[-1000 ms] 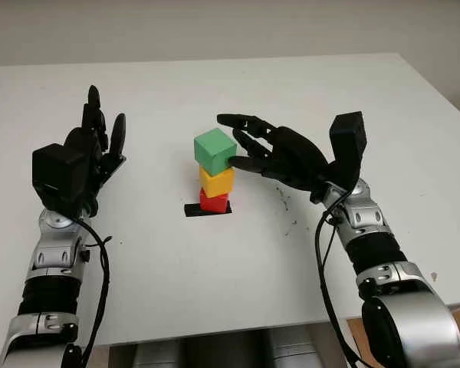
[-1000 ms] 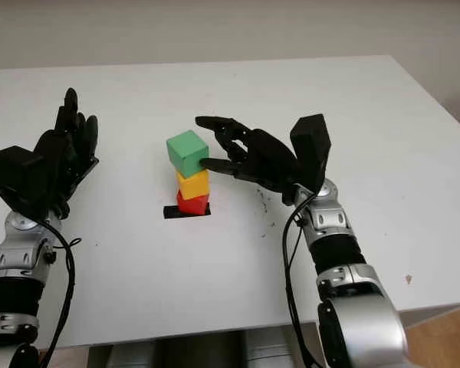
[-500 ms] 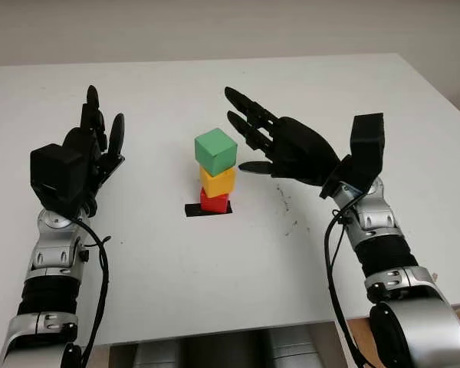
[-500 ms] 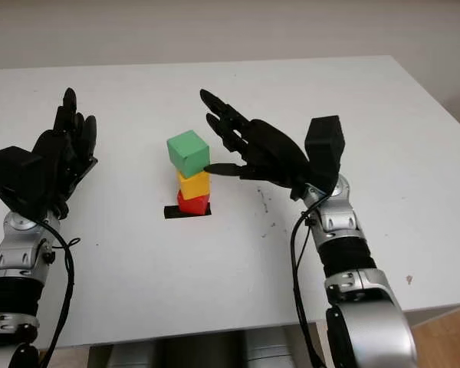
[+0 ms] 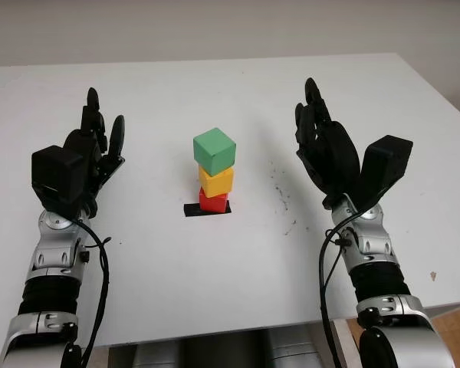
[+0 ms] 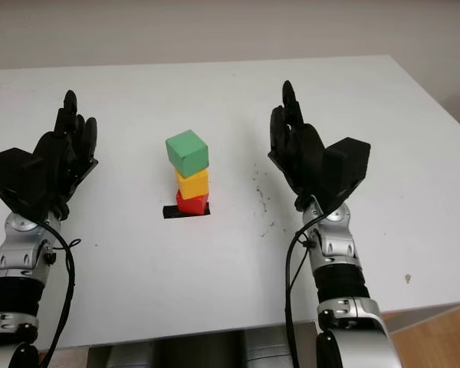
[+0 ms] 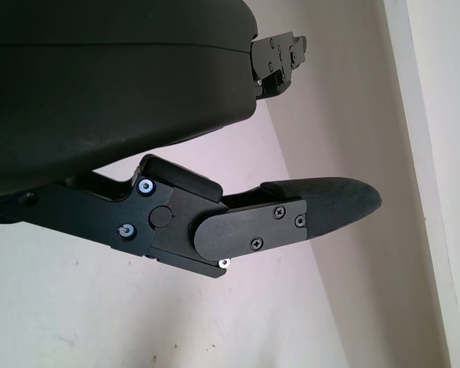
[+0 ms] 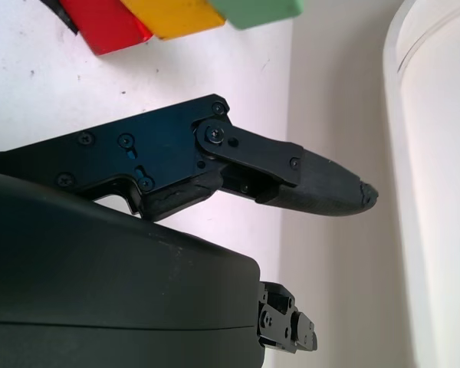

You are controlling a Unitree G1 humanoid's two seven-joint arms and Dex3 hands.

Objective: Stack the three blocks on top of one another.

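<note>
The green block [image 5: 215, 150] sits on the yellow block [image 5: 216, 181], which sits on the red block [image 5: 213, 202], mid-table on a black mark [image 5: 192, 210]. The right hand [image 5: 326, 153] is open beside the stack. The left hand [image 5: 88, 153] is open, well apart.

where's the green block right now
The green cube block sits on top of the stack near the middle of the white table, on the yellow cube block above the red block, between the two open hands.
</note>
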